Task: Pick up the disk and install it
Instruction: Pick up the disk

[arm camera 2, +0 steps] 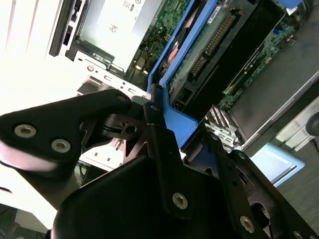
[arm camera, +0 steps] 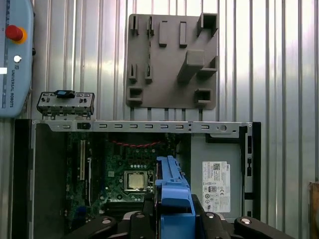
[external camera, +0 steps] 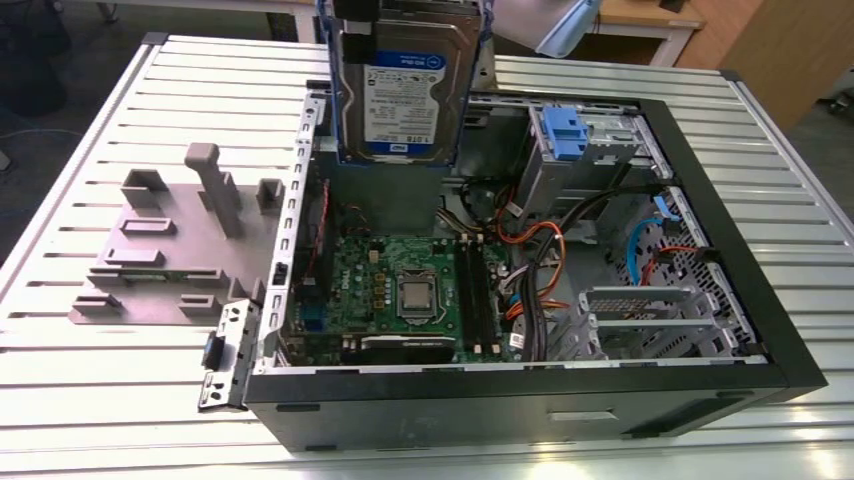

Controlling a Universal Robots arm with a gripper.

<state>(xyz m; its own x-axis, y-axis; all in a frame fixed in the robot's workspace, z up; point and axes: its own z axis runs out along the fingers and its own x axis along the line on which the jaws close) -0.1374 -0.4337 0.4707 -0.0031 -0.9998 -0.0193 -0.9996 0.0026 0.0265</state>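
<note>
The disk [external camera: 400, 90], a flat rectangular silver hard drive with a white-and-blue label and a blue plastic carrier rail round its edges, hangs on edge in the air at 12 o'clock in the exterior view, label facing the camera, above the far end of the open case. The black jaws are clamped on it: in the second wrist view they stand either side of the blue rail [arm camera 2: 174, 119], with the drive's green circuit-board underside [arm camera 2: 209, 45] running away beyond them. By my reckoning it is dense and rigid for its size and sensitive to knocks. The metal faces look slick, the exposed board should not be pressed, and the plastic rail may flex, so the narrow railed edges near one end, where it is held now, seem the soundest hold. Directly beneath it sits the grey power-supply box [arm camera: 217, 164] with a white sticker. At 6 o'clock from the disk lies the green motherboard [external camera: 400, 280]. At 3 o'clock stands a grey metal drive cage with a blue latch [external camera: 581, 140]. All of these sit inside the black computer case [external camera: 747, 300]. The grey multi-slotted plastic stand [external camera: 160, 250] rests at 9 o'clock of the case on the ribbed metal surface [external camera: 107, 400].
</note>
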